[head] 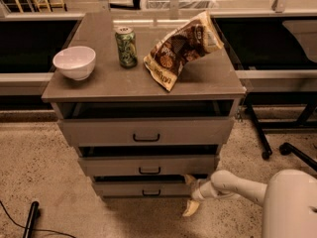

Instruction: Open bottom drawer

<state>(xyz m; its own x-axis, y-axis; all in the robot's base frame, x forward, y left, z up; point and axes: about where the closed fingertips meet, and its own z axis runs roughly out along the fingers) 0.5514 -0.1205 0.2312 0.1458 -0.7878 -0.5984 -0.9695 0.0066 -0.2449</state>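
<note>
The gripper (190, 194) hangs spread at the right end of the bottom drawer (124, 188), lowest in the cabinet (114, 85). From so far aside it may miss the small handle (151, 193) and only bump the front.

Dim, warm, yellowish indoor scene lit from overhead. The tabletop (208, 86) catches the most light, with a pale sheen along its back edge. Beneath the tabletop, deep shadow fills the gaps above each drawer front. Lowest under it, at the right end of the bottom drawer (143, 188), the pale claw (190, 195), fingers spread, stands out against the darker floor.
</note>
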